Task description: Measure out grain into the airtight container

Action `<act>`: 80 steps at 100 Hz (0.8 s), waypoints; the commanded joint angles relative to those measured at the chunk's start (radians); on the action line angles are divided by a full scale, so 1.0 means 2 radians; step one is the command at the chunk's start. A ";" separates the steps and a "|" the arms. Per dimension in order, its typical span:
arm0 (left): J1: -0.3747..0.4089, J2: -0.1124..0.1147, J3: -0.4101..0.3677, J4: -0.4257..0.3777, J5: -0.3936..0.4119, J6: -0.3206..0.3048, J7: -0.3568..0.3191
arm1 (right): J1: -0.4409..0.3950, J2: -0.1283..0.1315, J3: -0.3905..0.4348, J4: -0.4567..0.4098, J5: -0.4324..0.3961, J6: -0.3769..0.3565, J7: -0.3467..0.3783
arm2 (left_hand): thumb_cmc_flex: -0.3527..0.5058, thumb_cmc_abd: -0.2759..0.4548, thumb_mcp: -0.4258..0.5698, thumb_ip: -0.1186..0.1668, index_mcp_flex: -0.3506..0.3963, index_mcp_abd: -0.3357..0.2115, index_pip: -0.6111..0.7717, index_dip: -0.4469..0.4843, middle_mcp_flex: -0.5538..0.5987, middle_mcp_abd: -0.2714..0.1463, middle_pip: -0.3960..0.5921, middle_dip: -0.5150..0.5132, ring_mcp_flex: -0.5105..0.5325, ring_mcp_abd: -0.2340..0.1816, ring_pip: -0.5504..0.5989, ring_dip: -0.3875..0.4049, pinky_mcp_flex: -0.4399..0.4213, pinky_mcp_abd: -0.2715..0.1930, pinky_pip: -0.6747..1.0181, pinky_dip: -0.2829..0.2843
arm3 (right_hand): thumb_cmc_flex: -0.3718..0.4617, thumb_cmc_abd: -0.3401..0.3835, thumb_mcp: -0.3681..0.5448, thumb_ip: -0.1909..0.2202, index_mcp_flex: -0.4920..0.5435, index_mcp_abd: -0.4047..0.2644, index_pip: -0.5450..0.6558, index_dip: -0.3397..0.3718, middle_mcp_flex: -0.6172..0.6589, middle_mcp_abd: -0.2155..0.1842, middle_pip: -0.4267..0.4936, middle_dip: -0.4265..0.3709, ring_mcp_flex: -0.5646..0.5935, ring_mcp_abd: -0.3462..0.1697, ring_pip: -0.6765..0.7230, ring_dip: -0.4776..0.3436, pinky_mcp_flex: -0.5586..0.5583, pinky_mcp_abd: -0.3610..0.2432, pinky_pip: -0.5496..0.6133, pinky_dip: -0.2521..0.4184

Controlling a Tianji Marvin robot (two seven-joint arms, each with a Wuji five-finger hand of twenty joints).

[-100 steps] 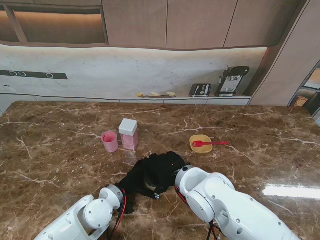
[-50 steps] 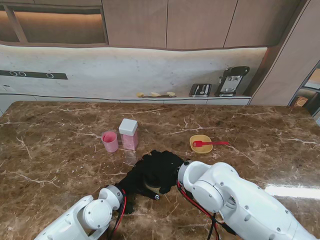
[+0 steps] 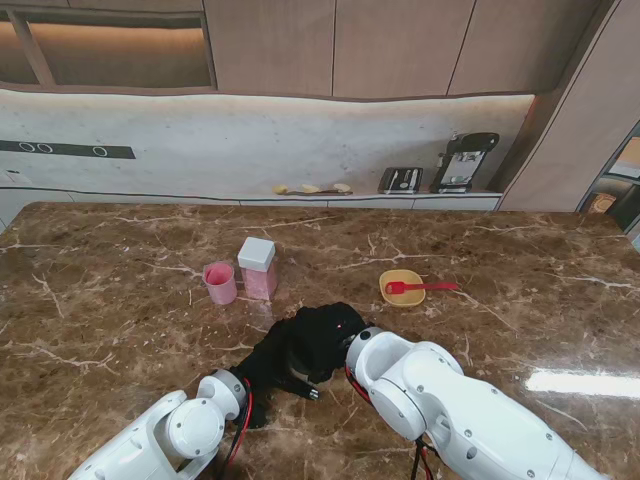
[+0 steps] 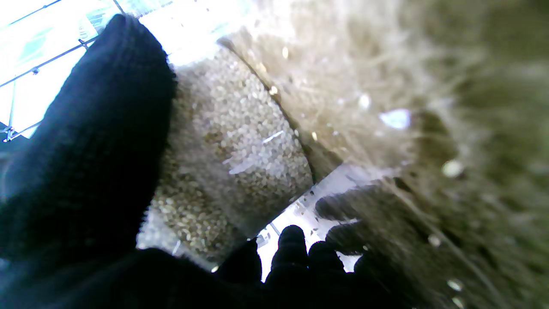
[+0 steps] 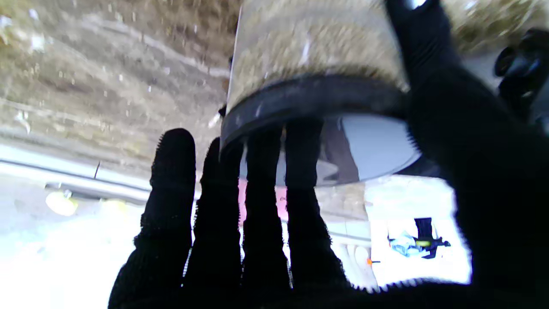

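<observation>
A clear jar of grain [image 4: 231,141] with a dark lid ring [image 5: 309,98] is held between my two black-gloved hands near the table's front middle. My left hand [image 3: 268,362] is shut around the jar's body, thumb [image 4: 85,141] against its wall. My right hand [image 3: 328,325] is closed over the lid, fingers [image 5: 261,180] on one side and thumb on the other. In the stand view the hands hide the jar. A pink container with a white lid [image 3: 258,267] stands farther from me, a pink cup [image 3: 219,282] to its left.
A yellow dish [image 3: 398,291] with a red spoon [image 3: 420,287] lies to the right of the hands. The brown marble table [image 3: 120,300] stretches wide on both sides. A toaster [image 3: 400,179] and a coffee machine [image 3: 462,160] stand on the back counter.
My right forearm swung out to the right and has come back, while the right hand stayed on the jar's lid. The left arm and the pink items have not moved.
</observation>
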 commanded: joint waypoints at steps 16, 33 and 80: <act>0.012 0.005 0.004 0.019 0.003 0.010 -0.007 | -0.010 -0.005 0.011 0.006 0.012 -0.020 -0.010 | 0.049 0.184 0.124 0.008 0.064 -0.069 0.108 0.038 0.012 -0.006 0.009 -0.001 0.009 0.084 0.017 0.008 0.052 0.158 0.101 0.017 | 0.141 0.039 0.061 0.018 0.060 -0.029 0.025 0.002 0.078 -0.019 0.008 -0.006 0.060 -0.009 -0.006 -0.009 0.045 -0.005 0.033 -0.032; 0.012 0.005 0.004 0.018 0.003 0.011 -0.008 | -0.016 -0.006 0.024 0.007 0.032 -0.047 -0.019 | 0.049 0.185 0.124 0.008 0.063 -0.069 0.108 0.039 0.011 -0.006 0.009 -0.002 0.009 0.084 0.017 0.008 0.053 0.158 0.101 0.016 | 0.173 0.044 0.113 0.028 0.077 -0.042 0.036 -0.005 0.105 -0.027 0.008 -0.011 0.075 -0.011 -0.014 -0.014 0.055 -0.008 0.033 -0.052; 0.013 0.005 0.003 0.017 0.004 0.012 -0.009 | -0.048 -0.009 0.068 -0.009 0.052 -0.073 -0.042 | 0.046 0.185 0.125 0.008 0.062 -0.070 0.107 0.039 0.012 -0.006 0.010 -0.002 0.009 0.084 0.017 0.008 0.053 0.159 0.101 0.015 | 0.167 0.042 0.130 0.027 0.084 -0.038 0.046 -0.013 0.118 -0.029 0.010 -0.011 0.081 -0.012 -0.013 -0.011 0.058 -0.006 0.037 -0.063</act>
